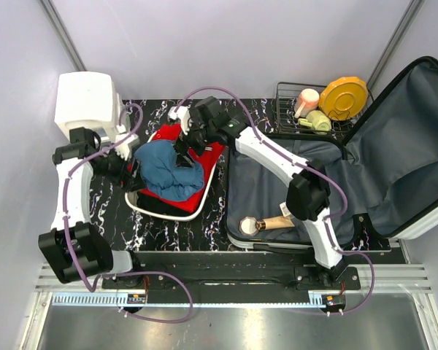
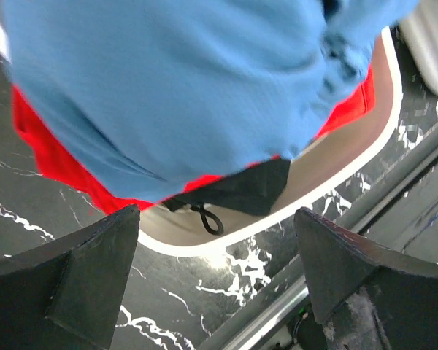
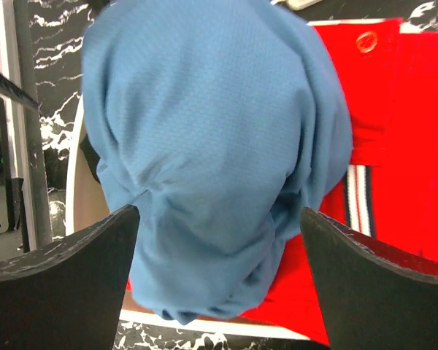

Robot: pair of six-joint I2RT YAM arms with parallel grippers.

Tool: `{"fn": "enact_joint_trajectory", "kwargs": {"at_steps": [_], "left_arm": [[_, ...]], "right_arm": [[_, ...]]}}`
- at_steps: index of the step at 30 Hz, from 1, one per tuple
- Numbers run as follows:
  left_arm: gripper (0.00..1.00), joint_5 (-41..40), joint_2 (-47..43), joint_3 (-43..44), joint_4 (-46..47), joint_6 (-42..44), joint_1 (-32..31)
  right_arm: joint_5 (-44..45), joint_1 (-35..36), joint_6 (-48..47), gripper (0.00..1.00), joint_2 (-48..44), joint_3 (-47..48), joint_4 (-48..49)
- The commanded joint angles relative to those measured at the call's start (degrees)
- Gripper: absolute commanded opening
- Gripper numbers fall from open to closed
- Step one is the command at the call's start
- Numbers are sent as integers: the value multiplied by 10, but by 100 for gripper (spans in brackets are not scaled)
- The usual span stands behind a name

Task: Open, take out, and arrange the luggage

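The luggage (image 1: 250, 191) lies open at the right of the table, its dark grey lining showing and its lid (image 1: 401, 138) leaning back to the right. A wooden-handled brush (image 1: 266, 224) lies inside near the front edge. My right gripper (image 1: 181, 146) (image 3: 219, 210) is open just above a crumpled blue cloth (image 1: 168, 169) (image 3: 212, 124) in the white tub (image 1: 160, 211). My left gripper (image 1: 131, 175) (image 2: 217, 211) is open and empty at the tub's left rim (image 2: 277, 219), with the blue cloth (image 2: 190, 87) ahead of it.
A red cloth (image 1: 193, 200) (image 3: 409, 146) (image 2: 51, 168) lies under the blue one, with a black item (image 2: 241, 191) beneath. A white drawer unit (image 1: 87, 102) stands back left. A wire basket (image 1: 285, 109) holds a yellow plate (image 1: 343, 97), a pink cup and a green item.
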Motion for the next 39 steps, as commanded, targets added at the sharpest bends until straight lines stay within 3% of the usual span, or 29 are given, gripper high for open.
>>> {"fn": "enact_joint_trajectory", "kwargs": {"at_steps": [1,8,11,14,18,20,27,29,33,39], "left_arm": [[90,-40,-49,-33,-42,120,-10],[88,-84,-104,-89,-64,187,-25],[86,-110,-119,-99,-70,191,-79],[81,-126,-126,-99,-33,129,-154],[77,-126,-99,-30,34,-60,-245],[80,-144,-70,39,88,-164,-263],[91,-240,132,270,181,-347,-315],[96,-272,212,335,184,-374,-330],[99,-303,328,431,219,-411,-345],[99,-338,456,492,278,-475,-362]], "right_arm": [[34,-8,-1,100,-98,-1,9],[54,-36,7,100,-163,-50,8],[55,-60,18,100,-186,-88,9],[51,-88,25,100,-208,-120,4],[65,-117,14,100,-246,-155,-4],[69,-139,18,100,-255,-166,-9],[92,-202,27,100,-296,-198,-10],[106,-219,27,100,-305,-209,-10],[118,-259,36,100,-339,-235,-7],[124,-306,34,100,-386,-287,-9]]}}
